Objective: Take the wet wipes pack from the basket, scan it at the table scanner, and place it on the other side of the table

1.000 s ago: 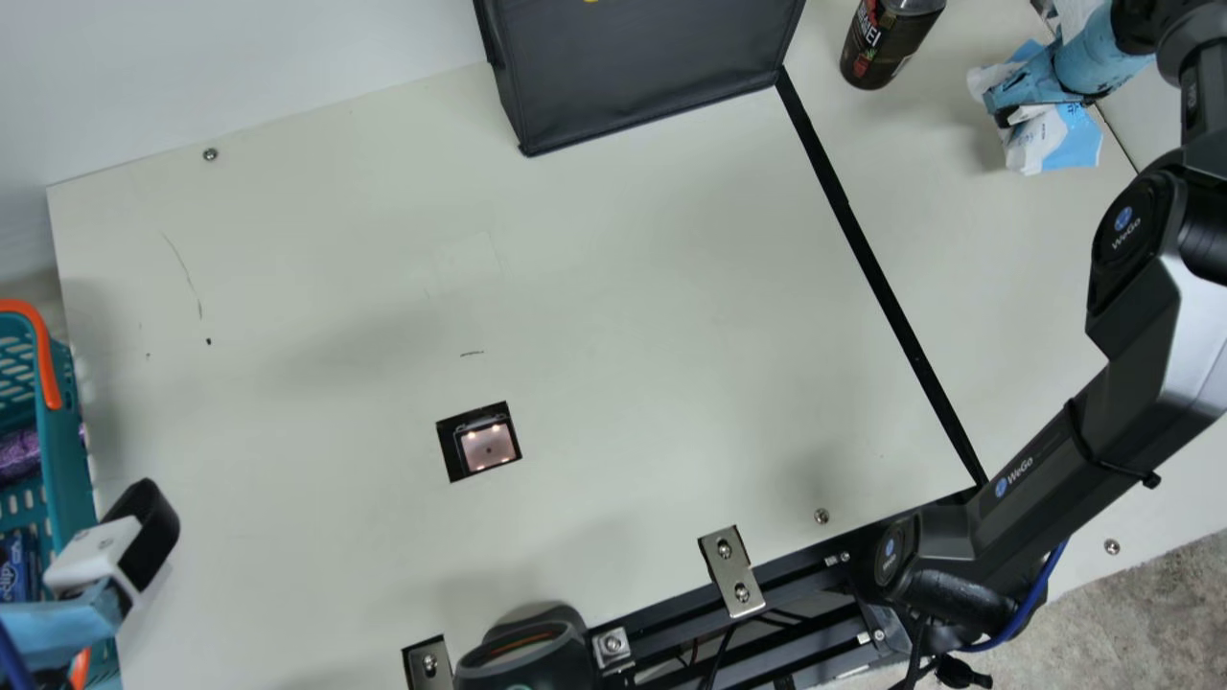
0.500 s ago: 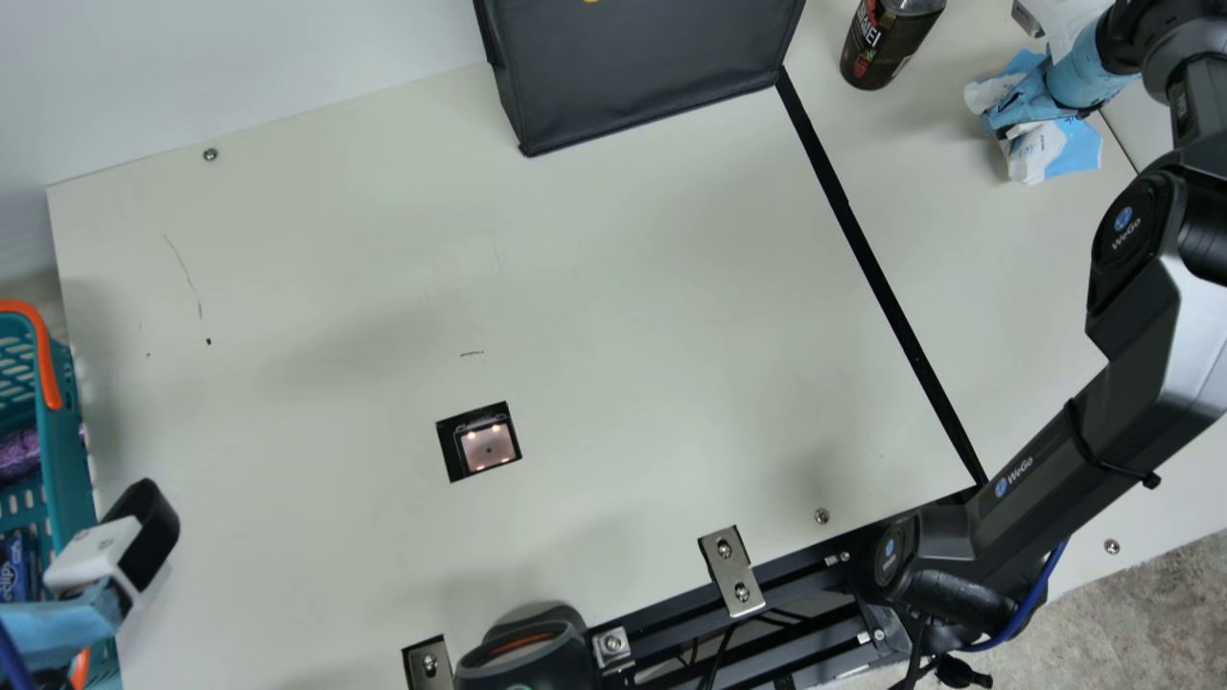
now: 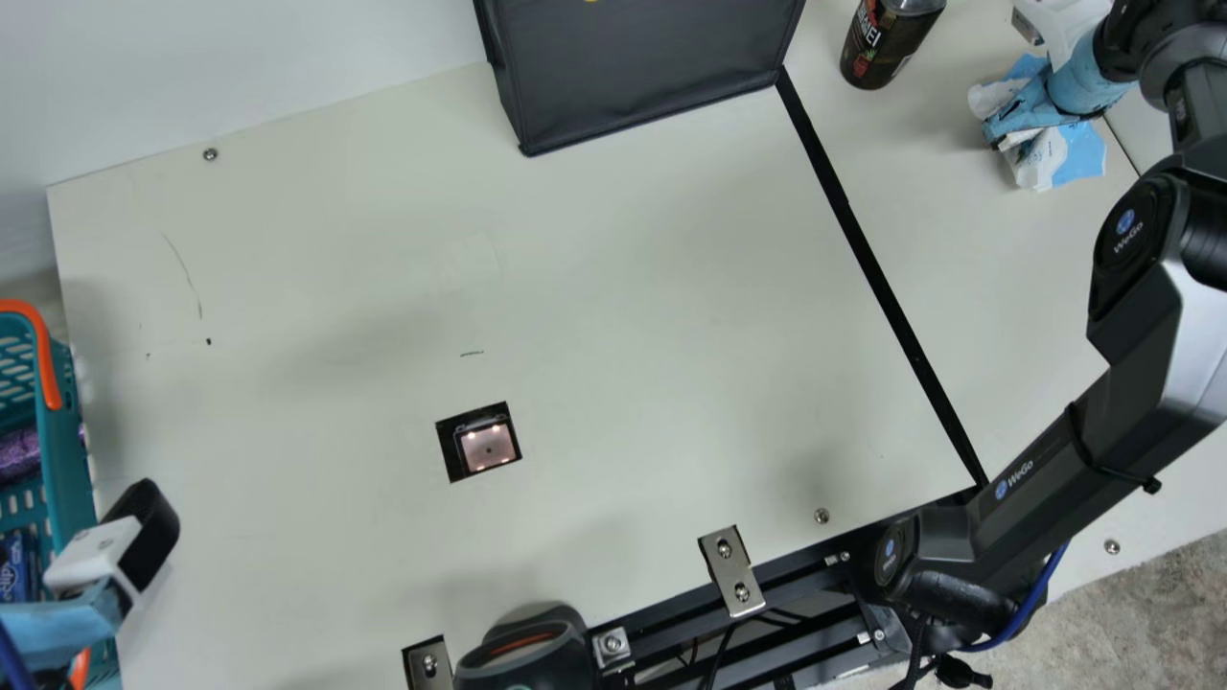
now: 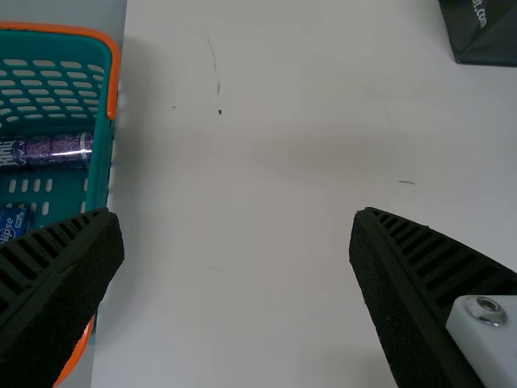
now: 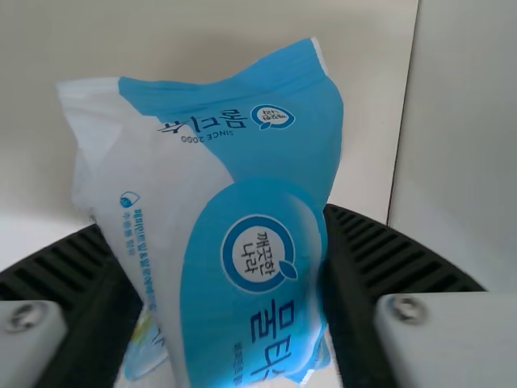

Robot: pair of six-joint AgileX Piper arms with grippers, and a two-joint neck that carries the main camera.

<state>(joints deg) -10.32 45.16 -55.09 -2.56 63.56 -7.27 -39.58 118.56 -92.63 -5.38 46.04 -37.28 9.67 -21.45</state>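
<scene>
At the main view's upper right, beyond the black line, my right gripper [image 3: 1030,120] is opening around the blue and white wet wipes pack [image 3: 1081,153]. From the right wrist view, the pack [image 5: 262,174] stands out between both fingers of my right gripper [image 5: 214,220], its printed face to the camera. Whether it touches the table I cannot tell. By the basket at the left edge, my left gripper [image 3: 101,561] stays over the table; in the left wrist view this left gripper [image 4: 238,230] is open, nothing between its fingers. The table scanner [image 3: 487,446] shows its lit window.
The teal basket [image 3: 67,431] with an orange handle holds a purple item [image 3: 19,454] and a blue packet [image 3: 17,567]. A dark bag [image 3: 652,77] stands at the back, a dark bottle [image 3: 887,43] to its right. A black handheld device [image 3: 527,661] sits at the near edge.
Over the last second my right gripper and the pack have shifted slightly down the main view, the wrist tilting a little. The left arm has kept still.
</scene>
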